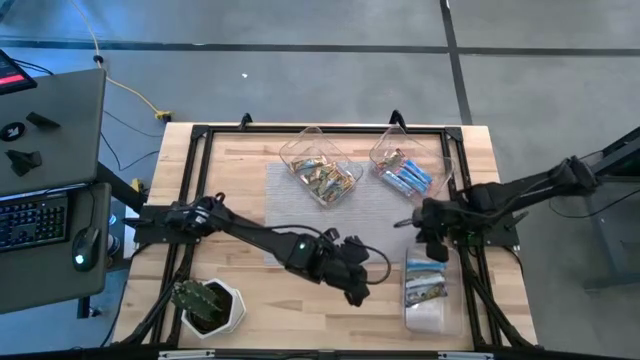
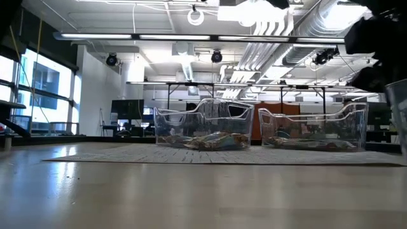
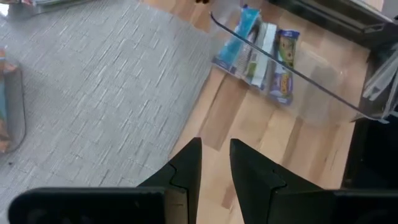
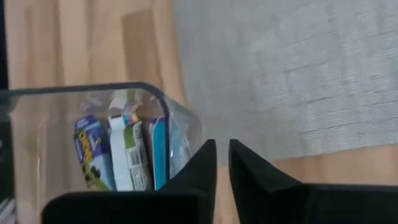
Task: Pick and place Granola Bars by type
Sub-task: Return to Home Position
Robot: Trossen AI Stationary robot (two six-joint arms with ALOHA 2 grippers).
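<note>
Tan and gold granola bars [image 1: 325,178] lie in a clear bin [image 1: 300,150] at the far middle. Blue bars [image 1: 408,177] lie in a second clear bin [image 1: 385,148] to its right. A third clear bin [image 1: 428,318] at the near right holds mixed bars [image 1: 424,281], which also show in the left wrist view [image 3: 266,53] and the right wrist view [image 4: 121,155]. My left gripper [image 1: 357,290] [image 3: 216,163] hovers over the wood left of that third bin, part open and empty. My right gripper [image 1: 424,238] [image 4: 222,163] hovers just beyond the third bin's far end, shut and empty.
A grey woven mat [image 1: 300,215] covers the table's middle, under the two far bins [image 2: 203,130] [image 2: 315,130]. A white pot with a green plant [image 1: 210,303] stands at the near left. A black frame [image 1: 320,128] runs along the table's edges.
</note>
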